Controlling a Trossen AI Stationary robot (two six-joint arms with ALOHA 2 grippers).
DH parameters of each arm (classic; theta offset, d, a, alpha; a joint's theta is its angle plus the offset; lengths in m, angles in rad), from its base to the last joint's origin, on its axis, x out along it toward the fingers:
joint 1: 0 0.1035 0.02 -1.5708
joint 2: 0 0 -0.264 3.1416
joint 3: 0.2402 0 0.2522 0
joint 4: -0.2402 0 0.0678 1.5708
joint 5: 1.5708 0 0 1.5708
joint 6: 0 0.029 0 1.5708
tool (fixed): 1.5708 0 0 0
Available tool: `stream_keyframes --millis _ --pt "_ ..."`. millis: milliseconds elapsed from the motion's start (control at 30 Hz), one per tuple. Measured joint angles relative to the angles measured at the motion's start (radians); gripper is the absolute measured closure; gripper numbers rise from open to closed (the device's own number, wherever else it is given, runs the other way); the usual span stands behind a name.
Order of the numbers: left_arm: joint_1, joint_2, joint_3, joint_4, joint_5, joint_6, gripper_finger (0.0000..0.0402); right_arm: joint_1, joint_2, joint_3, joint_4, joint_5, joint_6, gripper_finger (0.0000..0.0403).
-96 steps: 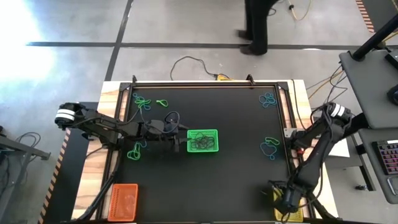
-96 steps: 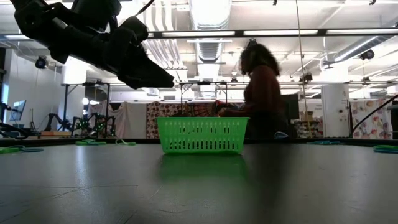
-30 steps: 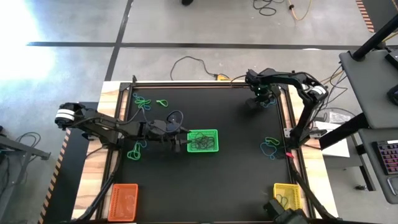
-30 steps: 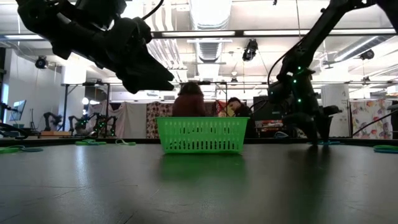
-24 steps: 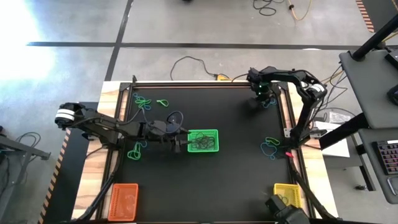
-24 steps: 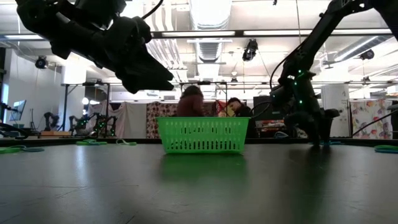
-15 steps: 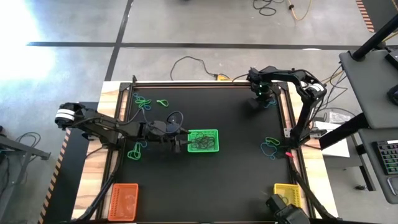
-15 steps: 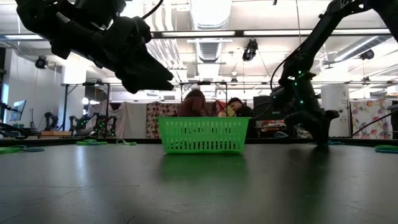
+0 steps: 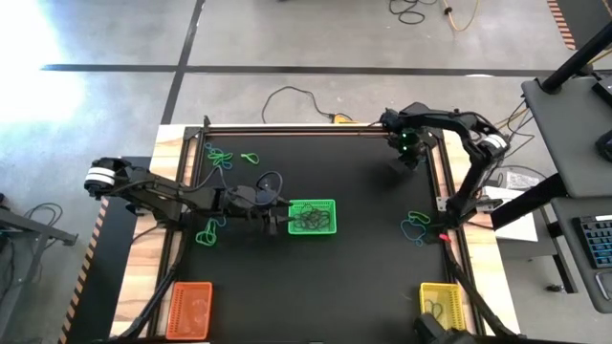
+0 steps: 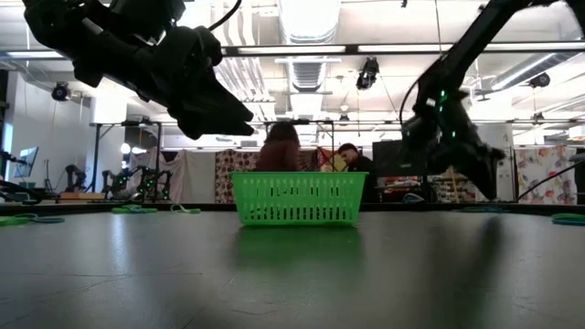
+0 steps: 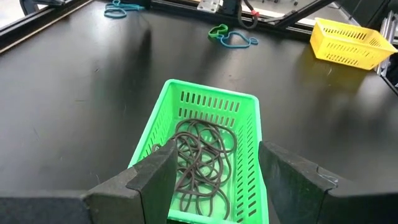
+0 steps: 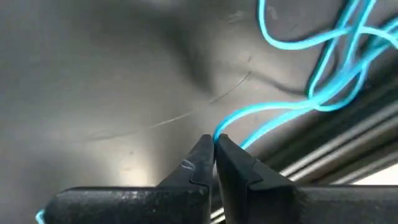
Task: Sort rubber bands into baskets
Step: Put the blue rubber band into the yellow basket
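My right gripper (image 9: pixel 409 153) is at the table's far right corner, shut on a blue rubber band (image 12: pixel 280 115). It hangs above the table top in the low view (image 10: pixel 482 178). My left gripper (image 9: pixel 283 219) hovers open at the left end of the green basket (image 9: pixel 312 217). Its fingers (image 11: pixel 155 177) stand on either side of that end without touching it. The green basket (image 11: pixel 211 99) rests flat on the table and holds several dark bands (image 11: pixel 202 158). The orange basket (image 9: pixel 189 310) stands at the near left and the yellow basket (image 9: pixel 440 301) at the near right. My right gripper pinches a single strand of the blue band (image 12: pixel 225 132) between its two fingertips, at their very ends. From the tips the strand runs off to a tangle of blue loops (image 12: pixel 336 56) farther away.
Loose green and blue bands lie at the far left (image 9: pixel 222 156), beside the left arm (image 9: pixel 207 232) and at the right edge (image 9: pixel 415 225). A raised metal rail (image 9: pixel 316 129) borders the black mat. People (image 10: pixel 283 151) are in the room behind the table.
My right gripper has shut its fingers on the blue band at the far right corner. It has then risen off the table top and shifted slightly toward the right edge.
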Motion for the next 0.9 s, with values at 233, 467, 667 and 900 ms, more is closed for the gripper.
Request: stream_keyframes --millis 233,467,667,900 --pt "0.001 0.0 0.0 0.001 -0.002 0.0 0.0193 0.093 -0.203 -0.022 -0.053 0.002 0.018 0.0394" --pt "0.0 0.0 0.0 0.001 -0.002 -0.005 0.0193 0.283 -0.427 -0.037 -0.05 -0.075 0.073 0.0394" --pt "0.0 0.0 0.0 0.002 -0.002 -0.004 0.0193 0.463 -0.572 -0.052 -0.039 -0.078 0.173 0.0394" --pt "0.0 0.0 0.001 0.008 -0.002 0.004 0.0193 0.616 -0.65 -0.055 0.032 -0.087 0.251 0.0394"
